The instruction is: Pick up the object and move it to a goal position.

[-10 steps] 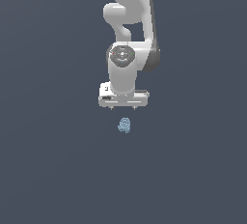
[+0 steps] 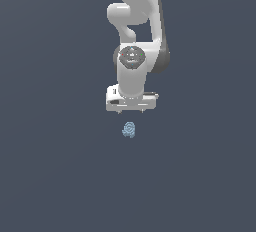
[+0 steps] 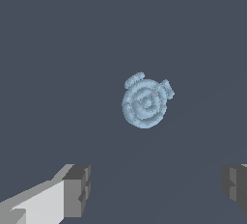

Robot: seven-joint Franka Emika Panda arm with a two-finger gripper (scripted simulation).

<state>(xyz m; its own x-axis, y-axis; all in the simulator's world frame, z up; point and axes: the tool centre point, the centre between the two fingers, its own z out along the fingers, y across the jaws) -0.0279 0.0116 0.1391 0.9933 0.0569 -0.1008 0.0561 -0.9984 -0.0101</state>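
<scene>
The small pale-blue blob (image 2: 129, 129), roundish with a bumpy, ringed surface, lies alone on the dark grey-blue tabletop (image 2: 55, 166), and everything here is placed against it. The white arm's claw (image 2: 132, 111) hangs just above the blob and apart from it, nothing touching. In the wrist view the blob (image 3: 145, 101) sits ahead of the wide gap between the two grey fingertips (image 3: 77, 189), so the claw is spread far wider than the blob and holds nothing. This looks like the approach step, the pick not yet made. The next move likely calls for centring over the blob, descending until the fingertips flank it, then closing.
</scene>
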